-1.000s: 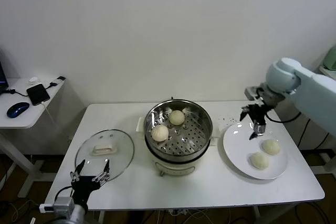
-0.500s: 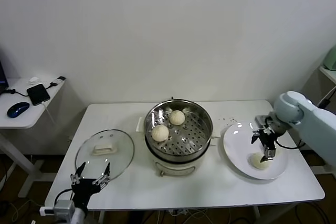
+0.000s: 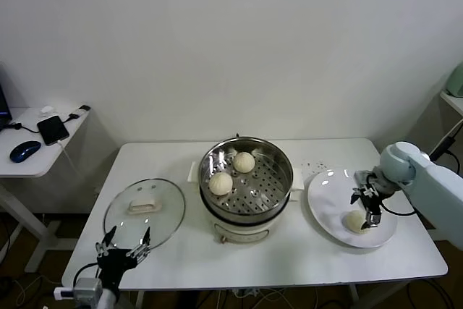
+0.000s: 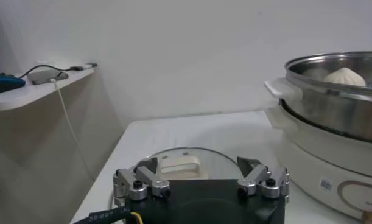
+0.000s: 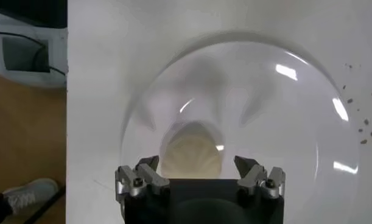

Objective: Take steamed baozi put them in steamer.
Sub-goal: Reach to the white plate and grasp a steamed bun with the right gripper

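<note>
Steamer (image 3: 247, 187), stainless steel with a perforated tray, on a white electric base, at the middle of a white table (image 3: 217, 265); holds two steamed baozi, one toward the back (image 3: 244, 162) and one toward the robot's left (image 3: 221, 183). White plate (image 3: 325, 204) on the table just to the steamer's right, with baozi on it: one (image 3: 353, 221) shows in the head view, partly covered by the right gripper (image 3: 369, 213), and a second cannot be made out there. Right gripper low over the plate with its fingers spread wide; in the right wrist view a baozi (image 5: 190, 155) lies on the plate (image 5: 283, 122) between the two open fingers (image 5: 140, 178), not clamped. Glass lid (image 3: 145, 211) with a cream handle lying flat on the table to the steamer's left. Left gripper (image 3: 123, 246) parked well above the table's front-left corner, just in front of the lid, fingers spread and holding nothing; the left wrist view shows the lid (image 4: 179, 164) beyond it and the steamer (image 4: 332, 91) well apart. Side desk (image 3: 29, 142) to the far left with a phone (image 3: 52, 129) and a blue mouse (image 3: 24, 151).
</note>
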### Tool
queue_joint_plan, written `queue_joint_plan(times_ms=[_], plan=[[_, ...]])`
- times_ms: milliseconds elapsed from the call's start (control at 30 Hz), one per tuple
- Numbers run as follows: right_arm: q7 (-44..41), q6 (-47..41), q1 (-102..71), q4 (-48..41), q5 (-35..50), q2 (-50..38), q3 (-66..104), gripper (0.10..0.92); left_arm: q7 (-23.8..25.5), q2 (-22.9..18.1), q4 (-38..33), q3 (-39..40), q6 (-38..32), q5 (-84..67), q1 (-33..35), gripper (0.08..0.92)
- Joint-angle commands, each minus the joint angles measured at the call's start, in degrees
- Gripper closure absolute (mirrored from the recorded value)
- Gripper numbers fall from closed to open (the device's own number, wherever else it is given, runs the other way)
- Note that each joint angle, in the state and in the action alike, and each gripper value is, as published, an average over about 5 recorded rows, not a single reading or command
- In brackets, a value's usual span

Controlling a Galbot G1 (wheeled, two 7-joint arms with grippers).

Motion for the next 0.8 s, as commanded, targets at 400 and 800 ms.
queue_joint_plan(times_ms=[400, 800], plan=[[0.56, 1.12, -2.58, -4.05, -3.39, 2.62, 2.01, 0.203, 0.12, -0.03, 0.87, 0.08, 0.25, 0.15, -0.72, 0.177], [0.6, 0.91, -2.25, -4.12, -2.55, 2.26, 2.3, 0.354, 0.19, -0.03, 1.34, 0.19, 0.46, 0.17, -1.42, 0.177]])
